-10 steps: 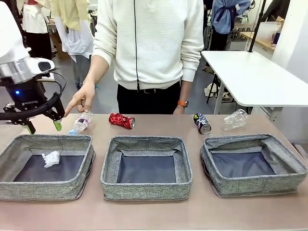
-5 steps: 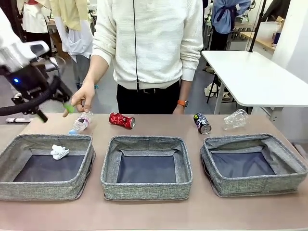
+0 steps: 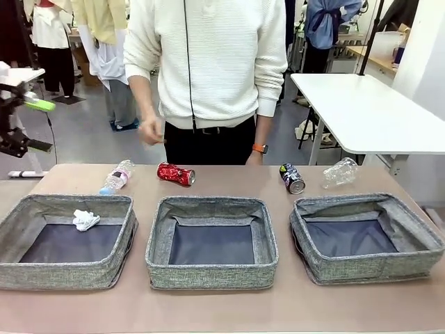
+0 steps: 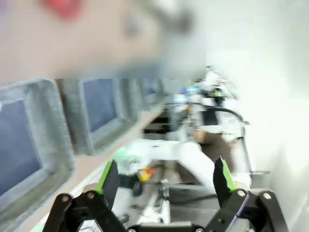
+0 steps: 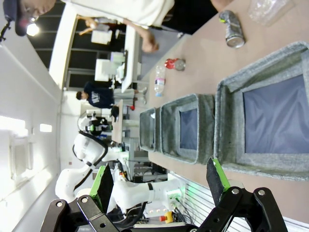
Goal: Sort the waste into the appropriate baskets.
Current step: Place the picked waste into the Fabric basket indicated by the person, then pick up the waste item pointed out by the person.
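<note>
Your left end effector (image 3: 31, 125) hangs high at far left, fingers apart. The small clear plastic bottle (image 3: 117, 177) lies on the surface (image 3: 222, 309) at its 4 o'clock, pointing 7 to 1 o'clock; that arm is nearer. The left grey woven basket (image 3: 62, 275) holds a white tissue wad (image 3: 85, 219); the middle basket (image 3: 212, 275) and right basket (image 3: 375, 268) hold nothing. Your right end effector (image 5: 159, 174) is apart too.
</note>
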### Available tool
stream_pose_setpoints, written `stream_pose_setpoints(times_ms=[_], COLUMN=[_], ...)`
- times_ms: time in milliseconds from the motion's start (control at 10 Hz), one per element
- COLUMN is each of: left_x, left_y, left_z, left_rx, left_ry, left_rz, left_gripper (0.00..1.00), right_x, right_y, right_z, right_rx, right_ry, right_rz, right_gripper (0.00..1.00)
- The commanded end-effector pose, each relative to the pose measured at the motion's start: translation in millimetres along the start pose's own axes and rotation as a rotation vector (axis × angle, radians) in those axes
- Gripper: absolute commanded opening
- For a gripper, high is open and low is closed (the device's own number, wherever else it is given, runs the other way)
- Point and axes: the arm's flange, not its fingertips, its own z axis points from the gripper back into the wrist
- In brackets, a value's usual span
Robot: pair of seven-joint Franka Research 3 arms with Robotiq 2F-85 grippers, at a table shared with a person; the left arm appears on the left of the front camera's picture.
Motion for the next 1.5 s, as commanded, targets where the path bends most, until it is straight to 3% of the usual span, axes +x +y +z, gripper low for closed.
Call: stream_pose_setpoints(times_ms=[0,100,200,1400], left_x=[-19.9,-26.4,-15.2,-15.2], left_y=[48.7,57.1,24.4,24.4], left_z=[17.6,15.0,17.7,17.7], left_rx=[-0.243,-0.140,-0.139,-0.139], left_ry=[-0.055,0.105,-0.043,-0.043], left_rz=[0.054,0.103,0.026,0.026], left_gripper=[1.00,1.00,1.00,1.00], right_x=[2.5,2.5,2.5,2.5], right_y=[1.4,1.4,1.4,1.4], right_z=[-0.9,-0.9,-0.9,-0.9], right_rx=[0.024,0.024,0.024,0.024], right_ry=[-0.010,-0.010,-0.010,-0.010], right_rz=[0.026,0.026,0.026,0.026], right_gripper=[1.00,1.00,1.00,1.00])
